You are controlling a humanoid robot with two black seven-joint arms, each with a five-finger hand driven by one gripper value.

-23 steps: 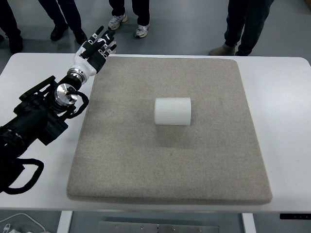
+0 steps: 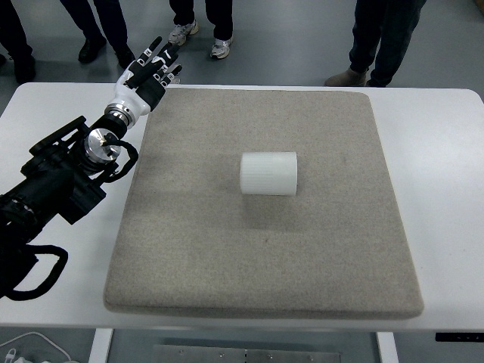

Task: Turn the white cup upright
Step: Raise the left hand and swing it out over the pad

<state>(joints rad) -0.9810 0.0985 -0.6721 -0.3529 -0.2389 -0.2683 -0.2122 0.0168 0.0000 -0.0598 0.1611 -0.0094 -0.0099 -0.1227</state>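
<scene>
Left hand (image 2: 147, 72) at far left corner of grey felt mat (image 2: 189, 257), fingers spread, holding nothing, well apart from white cup (image 2: 268, 173). White cup lying on its side near mat's middle, on white counter (image 2: 446, 189). Legs and shoes of people (image 2: 204, 30) beyond counter's far edge.

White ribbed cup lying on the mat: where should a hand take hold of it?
Probably across the ribbed round wall of the white ribbed cup, coming from above. It lies on its side on the grey felt mat, axis left-right, so fingers can straddle the curved wall front and back.
</scene>
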